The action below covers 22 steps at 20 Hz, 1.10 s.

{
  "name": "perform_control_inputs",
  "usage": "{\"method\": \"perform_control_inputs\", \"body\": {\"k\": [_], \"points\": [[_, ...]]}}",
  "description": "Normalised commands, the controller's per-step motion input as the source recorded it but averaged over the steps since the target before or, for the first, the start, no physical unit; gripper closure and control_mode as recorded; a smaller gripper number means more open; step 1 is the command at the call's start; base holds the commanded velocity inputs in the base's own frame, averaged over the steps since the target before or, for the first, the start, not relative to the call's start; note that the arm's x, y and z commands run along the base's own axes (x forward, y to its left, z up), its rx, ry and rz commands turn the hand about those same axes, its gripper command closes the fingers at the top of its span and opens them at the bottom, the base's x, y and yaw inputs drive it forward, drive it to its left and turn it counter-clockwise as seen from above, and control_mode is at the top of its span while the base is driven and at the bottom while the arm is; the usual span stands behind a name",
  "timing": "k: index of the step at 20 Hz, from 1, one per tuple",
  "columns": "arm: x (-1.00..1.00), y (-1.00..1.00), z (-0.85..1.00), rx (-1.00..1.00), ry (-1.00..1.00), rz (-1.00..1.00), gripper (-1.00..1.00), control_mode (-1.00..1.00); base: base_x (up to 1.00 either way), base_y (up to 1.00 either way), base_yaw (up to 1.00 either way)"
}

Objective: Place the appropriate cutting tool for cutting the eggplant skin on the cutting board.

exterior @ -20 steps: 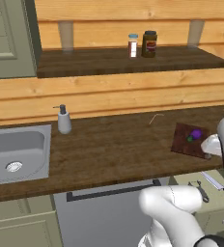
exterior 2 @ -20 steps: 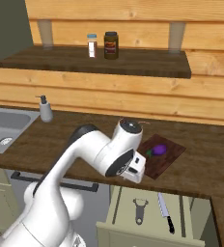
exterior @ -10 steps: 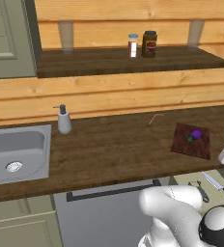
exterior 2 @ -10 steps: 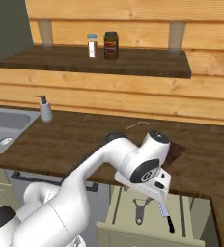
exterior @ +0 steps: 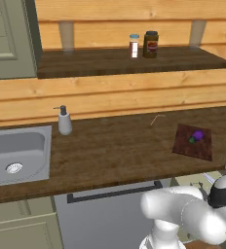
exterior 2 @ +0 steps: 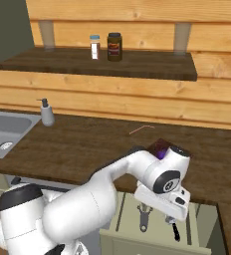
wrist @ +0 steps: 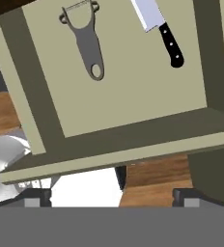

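The dark cutting board (exterior: 193, 142) lies on the wood counter at the right, with the small purple eggplant (exterior: 197, 135) on its far part. In the right base view my arm covers most of the board (exterior 2: 159, 146). Below the counter edge a drawer (wrist: 133, 101) stands open. A grey peeler (wrist: 85, 41) and a black-handled knife (wrist: 163, 33) lie side by side in it, also seen as peeler (exterior 2: 144, 217) and knife (exterior 2: 175, 232). My gripper (wrist: 111, 197) hangs open over the drawer's front, short of both tools, holding nothing.
A soap dispenser (exterior: 64, 120) stands beside the sink (exterior: 17, 151) at the left. A jar (exterior: 150, 44) and a shaker (exterior: 134, 46) stand on the wall shelf. A grey appliance front with a dark handle (exterior: 115, 191) sits left of the drawer.
My arm has swung from beside the board at counter height down in front of the counter, over the open drawer. The gripper has stayed open.
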Motion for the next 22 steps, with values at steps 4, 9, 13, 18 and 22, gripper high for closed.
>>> {"method": "perform_control_inputs", "body": {"k": [4, 9, 13, 18, 22], "points": [[0.18, -0.04, -0.75, 0.00, 0.04, 0.00, -1.00, -1.00, 0.00, 0.00, 0.00], [0.23, -0.02, -0.68, 0.02, 0.00, 0.03, -1.00, -1.00, 0.00, 0.00, 0.00], [0.16, -0.04, -0.64, 0.01, 0.00, 0.07, -1.00, -1.00, 0.00, 0.00, 0.00], [-0.05, 0.00, -0.69, 0.00, 0.00, 0.08, -1.00, -1.00, 0.00, 0.00, 0.00], [-0.33, 0.05, -0.46, 0.00, 0.00, 0.12, -1.00, -1.00, 0.00, 0.00, 0.00]]}}
